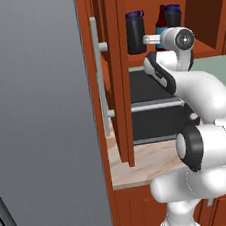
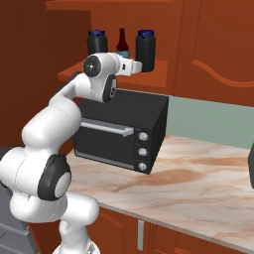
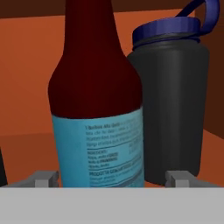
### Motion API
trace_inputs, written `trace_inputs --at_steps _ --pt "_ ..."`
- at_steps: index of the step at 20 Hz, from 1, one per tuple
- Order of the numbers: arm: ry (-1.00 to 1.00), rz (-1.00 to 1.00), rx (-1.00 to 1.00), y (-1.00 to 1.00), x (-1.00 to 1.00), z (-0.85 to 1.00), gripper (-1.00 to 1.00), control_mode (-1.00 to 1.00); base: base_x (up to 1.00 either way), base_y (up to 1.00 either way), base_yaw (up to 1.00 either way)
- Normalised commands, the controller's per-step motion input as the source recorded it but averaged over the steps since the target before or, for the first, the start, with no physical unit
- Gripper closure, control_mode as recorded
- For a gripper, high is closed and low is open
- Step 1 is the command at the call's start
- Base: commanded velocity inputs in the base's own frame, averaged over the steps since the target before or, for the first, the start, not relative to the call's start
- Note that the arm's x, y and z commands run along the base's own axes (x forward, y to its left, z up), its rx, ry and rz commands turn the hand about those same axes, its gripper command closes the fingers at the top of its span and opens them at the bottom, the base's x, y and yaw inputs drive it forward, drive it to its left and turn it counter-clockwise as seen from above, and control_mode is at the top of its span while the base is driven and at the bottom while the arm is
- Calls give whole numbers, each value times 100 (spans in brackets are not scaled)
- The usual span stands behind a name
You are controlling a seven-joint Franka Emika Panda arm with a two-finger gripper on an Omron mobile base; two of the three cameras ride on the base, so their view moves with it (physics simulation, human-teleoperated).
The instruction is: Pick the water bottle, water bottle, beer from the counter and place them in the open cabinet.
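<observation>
Now the gripper (image 3: 112, 179) is standing with jaws wide, straddling the upright beer (image 3: 96, 109) without gripping it. It is resting on the cabinet (image 2: 158, 69) shelf between 2 bottles (image 2: 145, 49), so backing straight out looks right.

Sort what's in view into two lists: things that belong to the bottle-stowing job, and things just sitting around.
Part of the job:
- left water bottle
- right water bottle
- beer, standing on the shelf between the gripper's open fingers
- open cabinet
- counter
- gripper

Just there:
- black oven
- cabinet door handle
</observation>
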Motion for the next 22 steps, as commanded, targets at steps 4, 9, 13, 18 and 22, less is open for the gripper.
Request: trace_inputs --at_steps 4,9,13,18,22 --pt "0 0 0 0 0 0 -100 -100 0 0 0" --pt "0 0 0 0 -1 0 -100 -100 0 0 0" --pt "0 0 0 0 -13 2 -100 -100 0 0 0" --pt "0 0 0 0 -36 7 -100 -100 0 0 0" --pt "0 0 0 0 -39 7 -100 -100 0 0 0"
